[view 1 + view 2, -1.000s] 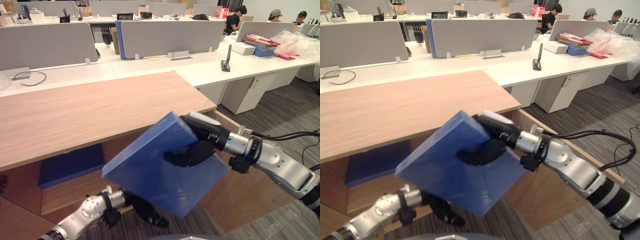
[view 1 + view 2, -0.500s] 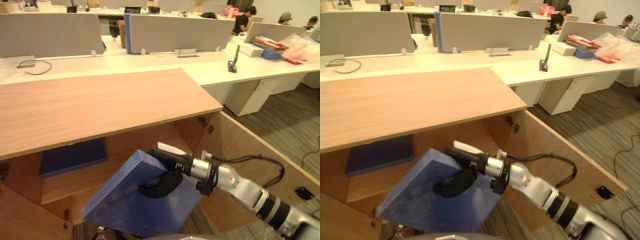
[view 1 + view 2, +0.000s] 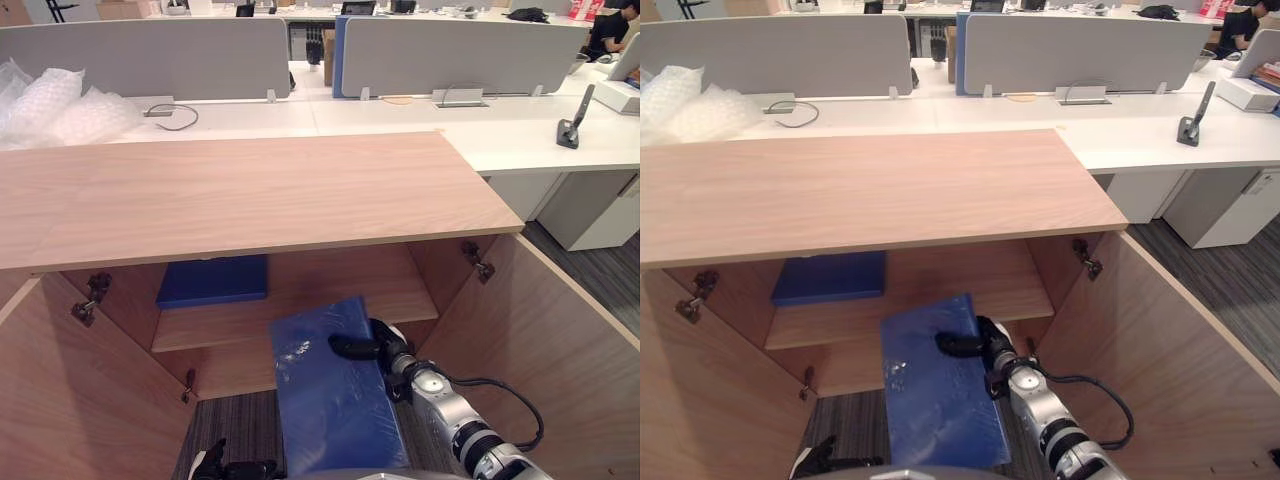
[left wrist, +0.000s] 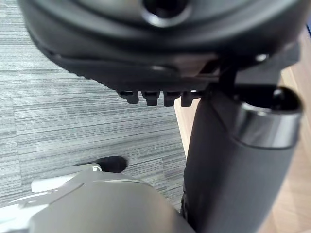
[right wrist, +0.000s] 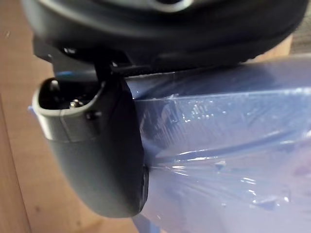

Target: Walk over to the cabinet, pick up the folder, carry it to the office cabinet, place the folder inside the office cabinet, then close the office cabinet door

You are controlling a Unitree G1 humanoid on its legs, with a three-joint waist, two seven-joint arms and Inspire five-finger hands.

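A: Where is the blue folder (image 3: 330, 400)?
B: In the right hand (image 3: 378, 350), low in front of the open office cabinet (image 3: 250, 190). It is tilted, with its far end up at the front edge of the shelf (image 3: 340, 295). I cannot tell whether it touches the shelf.
A: What is the grip?
B: The fingers (image 3: 345, 347) are curled under the folder. The thumb (image 5: 97, 160) presses against its film-wrapped upper face. It is a firm pinch at the right edge.
A: And the cabinet?
B: The left door (image 3: 80, 390) and right door (image 3: 560, 340) both stand wide open. A second, darker folder (image 3: 213, 281) lies flat on the shelf's left part, well apart from the held one.
A: Where is the left hand (image 3: 235, 468)?
B: It is low over the carpet (image 3: 235, 425), near the folder's near corner. It holds nothing.
A: What is behind?
B: A white surface (image 3: 400, 115) with bubble wrap (image 3: 60, 100) at its left end.
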